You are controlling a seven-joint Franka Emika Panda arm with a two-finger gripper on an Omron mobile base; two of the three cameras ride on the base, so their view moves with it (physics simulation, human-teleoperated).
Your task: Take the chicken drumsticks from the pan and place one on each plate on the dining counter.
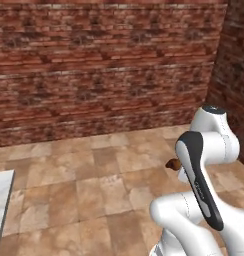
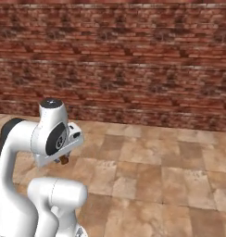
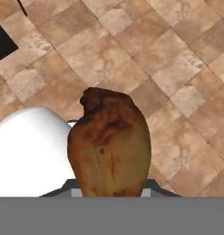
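One orange-brown glazed chicken drumstick (image 3: 109, 147) stands large in the hand view, hanging over the tiled floor and hiding the fingertips. My gripper (image 2: 64, 156) is shut on it. A small brown end of the drumstick (image 1: 171, 163) pokes out left of the folded white arm in the left base view, and the same piece of drumstick (image 2: 64, 160) peeks out under the hand in the right base view. The pan and the plates are out of view. A white-grey marble top (image 1: 1, 200) shows at the lower left; I cannot tell whether it is the dining counter.
A brick wall (image 1: 104, 70) runs across the back and turns at the right corner (image 1: 234, 75). Brown floor tiles (image 2: 152, 176) spread out in front of the base. A dark patch (image 3: 2, 41) sits at the hand view's upper left.
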